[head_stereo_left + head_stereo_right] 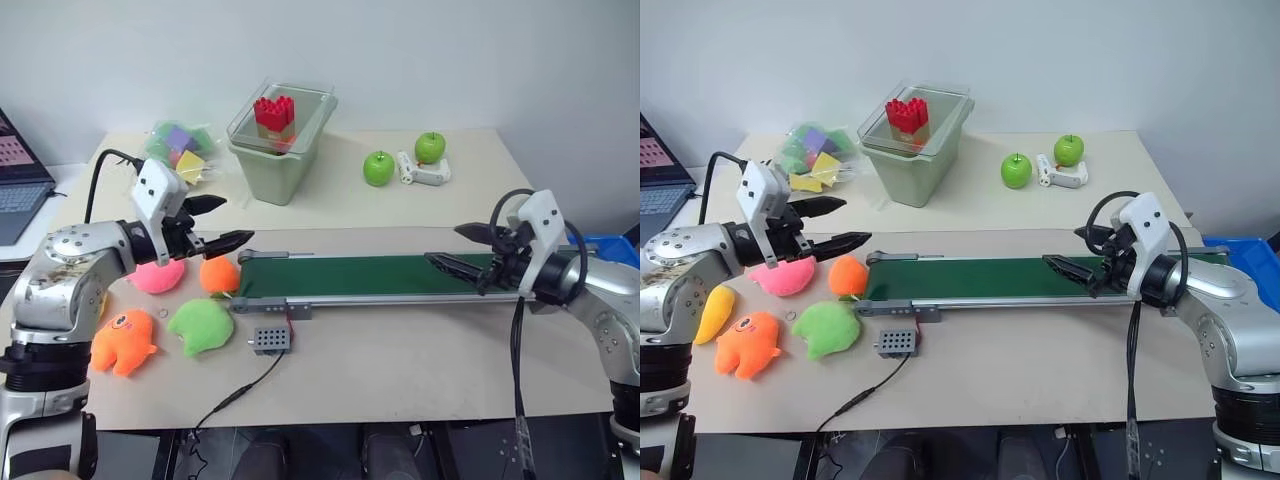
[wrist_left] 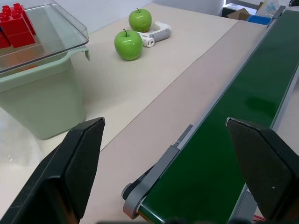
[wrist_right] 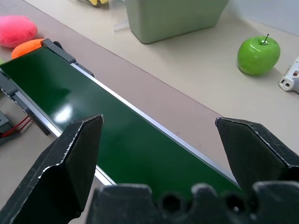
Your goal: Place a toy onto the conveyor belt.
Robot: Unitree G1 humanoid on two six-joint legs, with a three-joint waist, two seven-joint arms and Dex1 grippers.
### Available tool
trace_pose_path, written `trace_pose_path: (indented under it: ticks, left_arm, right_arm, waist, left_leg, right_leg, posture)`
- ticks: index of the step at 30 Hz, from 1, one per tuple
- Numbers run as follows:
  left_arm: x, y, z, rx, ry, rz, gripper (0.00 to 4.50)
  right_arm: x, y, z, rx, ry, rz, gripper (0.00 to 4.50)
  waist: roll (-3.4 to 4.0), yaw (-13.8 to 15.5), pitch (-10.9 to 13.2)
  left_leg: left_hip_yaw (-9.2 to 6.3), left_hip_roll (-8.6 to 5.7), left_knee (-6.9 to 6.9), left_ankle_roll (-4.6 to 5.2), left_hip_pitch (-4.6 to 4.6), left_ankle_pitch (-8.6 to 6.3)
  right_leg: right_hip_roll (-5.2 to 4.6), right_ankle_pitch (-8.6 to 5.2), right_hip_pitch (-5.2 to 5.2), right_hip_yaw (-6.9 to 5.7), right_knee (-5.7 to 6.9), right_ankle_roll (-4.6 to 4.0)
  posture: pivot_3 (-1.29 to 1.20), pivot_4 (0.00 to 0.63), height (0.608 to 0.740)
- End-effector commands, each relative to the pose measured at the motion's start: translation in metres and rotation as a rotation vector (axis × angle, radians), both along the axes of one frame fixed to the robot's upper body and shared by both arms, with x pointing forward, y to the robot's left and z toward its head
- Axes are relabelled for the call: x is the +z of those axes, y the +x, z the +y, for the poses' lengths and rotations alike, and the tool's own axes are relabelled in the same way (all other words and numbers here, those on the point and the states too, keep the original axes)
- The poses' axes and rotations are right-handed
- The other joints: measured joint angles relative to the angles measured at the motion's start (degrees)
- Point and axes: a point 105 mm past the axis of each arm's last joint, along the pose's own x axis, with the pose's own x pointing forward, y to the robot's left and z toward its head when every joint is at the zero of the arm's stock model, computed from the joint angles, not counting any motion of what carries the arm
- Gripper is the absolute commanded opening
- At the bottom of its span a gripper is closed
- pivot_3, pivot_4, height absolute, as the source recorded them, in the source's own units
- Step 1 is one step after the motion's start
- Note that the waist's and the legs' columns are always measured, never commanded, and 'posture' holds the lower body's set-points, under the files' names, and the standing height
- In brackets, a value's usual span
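Nearest the camera, both arms are held out over the table (image 1: 400, 350), bent at the elbow, with the claws pointed inward toward one another and tipped slightly below level. At the left end of the conveyor belt (image 1: 360, 274), the left gripper (image 1: 222, 222) is seen with its two black fingers spread apart and nothing between them — it hovers above the plush toys rather than touching any. At the opposite end, the right gripper (image 1: 462, 249) is likewise splayed and empty, its lower finger lying over the green belt surface.

Partly hidden behind the left forearm in the left eye view, the toy (image 1: 714, 312) is better made out in the right eye view — a yellow oval lying on the table at the far left, just beside the orange monster plush (image 1: 748, 345), well apart from the belt. Its striped side cannot be made out. A pink plush (image 1: 783, 276) is half covered by the left gripper, and the round orange plush (image 1: 847, 275) sits against the belt's left roller, with a green plush (image 1: 827, 329) in front.
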Motion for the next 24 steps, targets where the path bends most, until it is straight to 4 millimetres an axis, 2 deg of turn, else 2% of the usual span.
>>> trace_pose_path:
  ticks: [1, 7, 10, 13, 16, 19, 24]
  left_arm:
    - [0.018, -0.003, 0.002, 0.013, 0.000, -0.059, 4.44]
    - [0.019, -0.007, 0.009, 0.032, -0.027, -0.043, 4.44]
    - [0.018, -0.009, 0.026, 0.098, -0.055, -0.028, 4.44]
    - [0.022, -0.010, 0.052, 0.207, -0.141, -0.017, 4.44]
    - [0.021, -0.019, 0.086, 0.317, -0.391, 0.104, 4.44]
    - [0.013, -0.030, 0.134, 0.512, -0.574, 0.150, 4.44]
    - [0.007, -0.059, 0.179, 0.693, -0.704, 0.165, 4.44]
  right_arm:
    - [0.019, -0.001, 0.001, 0.008, -0.007, -0.079, 4.50]
    - [0.023, 0.001, 0.007, 0.041, -0.024, -0.081, 4.50]
    - [0.028, 0.006, 0.012, 0.065, -0.027, -0.089, 4.50]
    - [0.029, 0.011, 0.018, 0.099, -0.025, -0.088, 4.50]
    - [0.027, 0.014, 0.027, 0.154, -0.024, -0.067, 4.50]
    - [0.026, 0.012, 0.038, 0.243, -0.019, -0.036, 4.50]
    - [0.028, 0.007, 0.054, 0.374, -0.026, 0.000, 4.50]
  waist:
    - [0.00, 0.0, 0.0]
    - [0.00, -0.1, 0.0]
    - [0.00, -0.4, 0.0]
    - [0.00, -0.4, 0.0]
    - [0.00, -0.4, 0.0]
    - [0.00, -0.6, 0.0]
    - [-0.04, -0.3, 0.0]
  left_leg:
    - [0.00, 0.00, 0.00, 0.00, 0.00, 0.00]
    - [0.01, 0.00, -0.01, 0.00, 0.00, 0.00]
    - [0.01, 0.00, -0.01, 0.00, -0.01, 0.00]
    - [0.08, 0.01, -0.01, 0.01, 0.03, -0.01]
    - [0.07, 0.01, -0.03, 0.01, 0.05, -0.01]
    - [0.07, 0.01, -0.03, 0.04, 0.07, -0.02]
    - [0.02, 0.01, -0.03, 0.03, 0.07, -0.03]
  right_leg:
    - [0.00, 0.00, 0.00, 0.00, 0.00, 0.00]
    - [0.01, 0.00, -0.02, 0.02, 0.01, 0.00]
    - [0.01, 0.00, -0.02, 0.02, 0.00, 0.00]
    - [0.04, 0.00, -0.08, 0.12, 0.02, 0.01]
    - [0.04, 0.00, -0.08, 0.12, 0.02, 0.00]
    - [0.04, 0.00, -0.09, 0.15, 0.02, 0.01]
    - [0.03, 0.00, -0.09, 0.12, 0.01, 0.01]
  posture:
    - [0.00, 0.150, 0.740]
    - [0.00, 0.150, 0.740]
    - [0.00, 0.150, 0.740]
    - [0.00, 0.150, 0.740]
    - [0.00, 0.150, 0.740]
    - [0.00, 0.150, 0.740]
    - [0.00, 0.150, 0.740]
